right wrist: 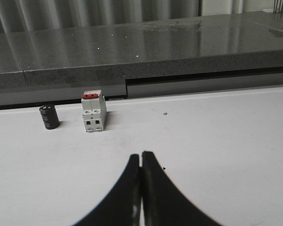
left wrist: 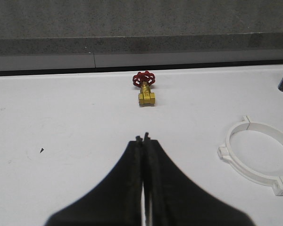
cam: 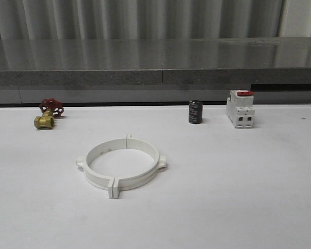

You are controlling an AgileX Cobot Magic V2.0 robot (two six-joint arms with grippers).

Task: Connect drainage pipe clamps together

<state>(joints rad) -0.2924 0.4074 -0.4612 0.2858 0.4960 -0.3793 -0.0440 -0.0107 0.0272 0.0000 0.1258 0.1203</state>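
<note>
The two white drainage pipe clamps (cam: 123, 165) lie on the white table as one ring, their end flanges meeting at the far side and at the near side, with a small tab on each outer side. In the left wrist view the ring (left wrist: 257, 156) lies off to one side of my left gripper (left wrist: 142, 138), well apart from it. That gripper is shut with nothing between its black fingers. My right gripper (right wrist: 141, 154) is shut and empty too, over bare table.
A brass valve with a red handwheel (cam: 48, 113) sits at the back left. A black cylinder (cam: 195, 112) and a white breaker with a red top (cam: 240, 108) stand at the back right. A grey ledge (cam: 155, 78) runs behind the table.
</note>
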